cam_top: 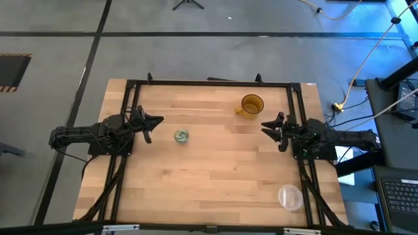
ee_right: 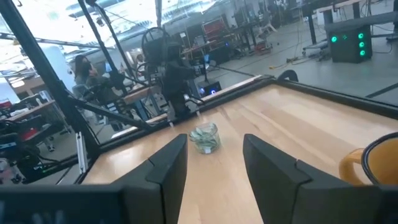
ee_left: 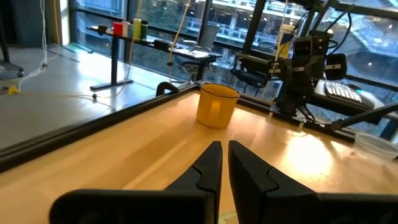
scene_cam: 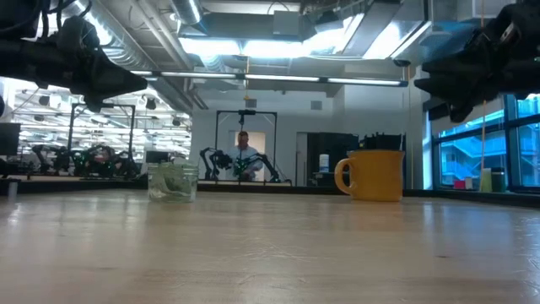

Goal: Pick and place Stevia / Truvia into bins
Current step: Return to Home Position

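Observation:
The small clear glass cup [cam_top: 181, 136] stands on the table left of centre, with white-and-green Stevia packets [ee_right: 206, 138] bunched inside it; it also shows in the low view [scene_cam: 173, 181]. No packet lies loose on the table. My left gripper [cam_top: 159, 121] hovers above the table just left of the cup, its fingers nearly together with a narrow gap [ee_left: 224, 163]. My right gripper [cam_top: 266, 126] hovers near the table's right side, open [ee_right: 214, 155], pointing toward the cup.
An amber mug [cam_top: 251, 105] stands toward the far right, close to my right gripper. A wider clear plastic round container [cam_top: 290, 197] sits at the near right corner. A black frame [cam_top: 209, 82] rims the table. A person [scene_cam: 245, 154] stands in the room beyond.

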